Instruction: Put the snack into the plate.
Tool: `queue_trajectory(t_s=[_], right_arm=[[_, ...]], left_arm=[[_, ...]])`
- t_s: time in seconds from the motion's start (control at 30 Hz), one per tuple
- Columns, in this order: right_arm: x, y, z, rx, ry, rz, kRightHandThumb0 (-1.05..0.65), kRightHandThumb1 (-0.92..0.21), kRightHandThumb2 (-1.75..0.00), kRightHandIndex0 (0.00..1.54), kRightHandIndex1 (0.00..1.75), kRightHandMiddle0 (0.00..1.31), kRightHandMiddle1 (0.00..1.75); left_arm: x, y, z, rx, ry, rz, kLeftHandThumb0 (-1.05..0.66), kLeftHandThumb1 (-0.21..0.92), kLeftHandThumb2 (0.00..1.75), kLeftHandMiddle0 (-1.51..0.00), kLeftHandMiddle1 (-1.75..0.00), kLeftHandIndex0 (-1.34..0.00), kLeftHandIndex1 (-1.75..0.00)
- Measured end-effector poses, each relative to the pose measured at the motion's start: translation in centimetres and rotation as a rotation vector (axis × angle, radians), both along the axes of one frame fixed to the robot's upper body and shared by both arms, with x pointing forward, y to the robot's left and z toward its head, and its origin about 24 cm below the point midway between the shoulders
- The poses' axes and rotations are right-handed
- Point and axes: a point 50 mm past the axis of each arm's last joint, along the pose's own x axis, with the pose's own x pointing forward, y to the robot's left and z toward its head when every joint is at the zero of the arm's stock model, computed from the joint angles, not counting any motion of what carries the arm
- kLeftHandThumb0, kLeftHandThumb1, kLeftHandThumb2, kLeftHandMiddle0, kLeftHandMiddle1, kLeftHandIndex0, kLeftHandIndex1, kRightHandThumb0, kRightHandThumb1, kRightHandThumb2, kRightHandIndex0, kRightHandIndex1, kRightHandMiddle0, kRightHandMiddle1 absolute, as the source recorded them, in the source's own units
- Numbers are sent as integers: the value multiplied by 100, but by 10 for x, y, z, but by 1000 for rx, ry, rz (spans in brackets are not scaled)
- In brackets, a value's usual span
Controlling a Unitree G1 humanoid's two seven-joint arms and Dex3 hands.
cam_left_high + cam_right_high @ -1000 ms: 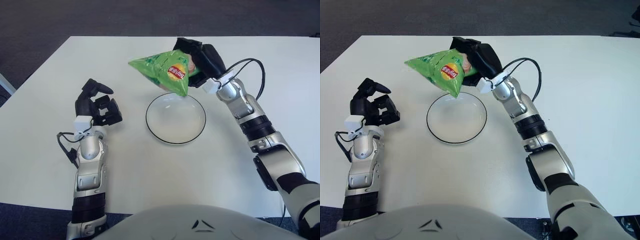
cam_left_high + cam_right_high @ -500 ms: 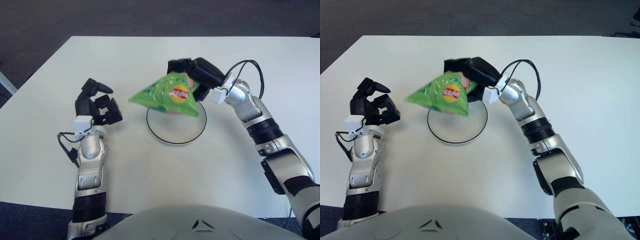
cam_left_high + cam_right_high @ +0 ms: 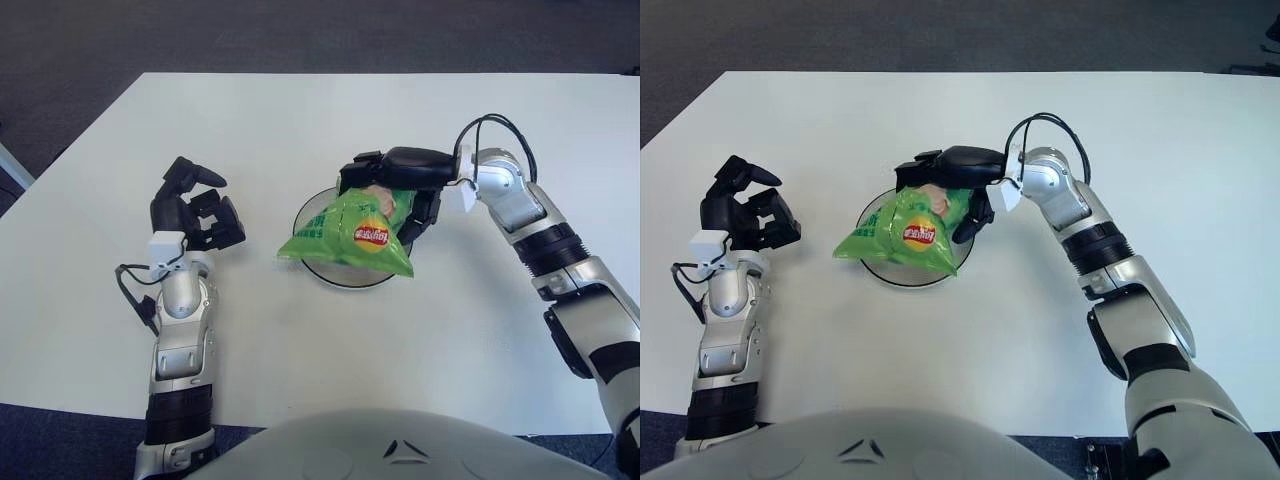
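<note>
Snack bag [image 3: 352, 234] pinched at its far top by right hand [image 3: 395, 178] fingers, hanging low over plate [image 3: 309, 209], long axis lying left-right. Left hand [image 3: 190, 208] curled, idle left of plate.

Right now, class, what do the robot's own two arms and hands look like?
Both arms are silver metal with black joint bands. Each black three-finger hand, left hand and right hand, has a small white block at the wrist. A thin black cable loops beside each wrist.

A white counter [image 3: 300, 110] is seen filling most of both views, its far edge and left corner visible; beyond it a dark grey carpeted floor [image 3: 300, 30] is shown along the top and left
</note>
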Motion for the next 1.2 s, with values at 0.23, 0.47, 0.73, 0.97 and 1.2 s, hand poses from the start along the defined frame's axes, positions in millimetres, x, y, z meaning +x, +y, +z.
queue_trajectory(t_s=[0.23,0.47,0.73,0.97,1.2], right_arm=[[2,-1,0,-55,-21,46,-99,-60,-55,0,0,0,41],[4,-3,0,-121,-28,97,-98,-60,-49,0,0,0,18],[9,-11,6,-180,25,145,-97,-59,-47,0,0,0,4],[23,-33,29,-230,146,123,-99,-59,-47,0,0,0,0],[39,-48,49,-167,226,23,-103,-62,-48,0,0,0,0]], left_arm=[[0,0,0,0,2,2,-55,15,152,-135,-175,-75,-175],[0,-1,-1,1,7,-5,-54,17,150,-135,-175,-74,-175],[0,-1,-1,1,11,-7,-54,17,149,-135,-175,-74,-175],[0,-1,-1,8,15,-2,-54,18,149,-135,-175,-73,-175],[0,-1,-1,13,16,6,-53,19,148,-135,-175,-72,-175]])
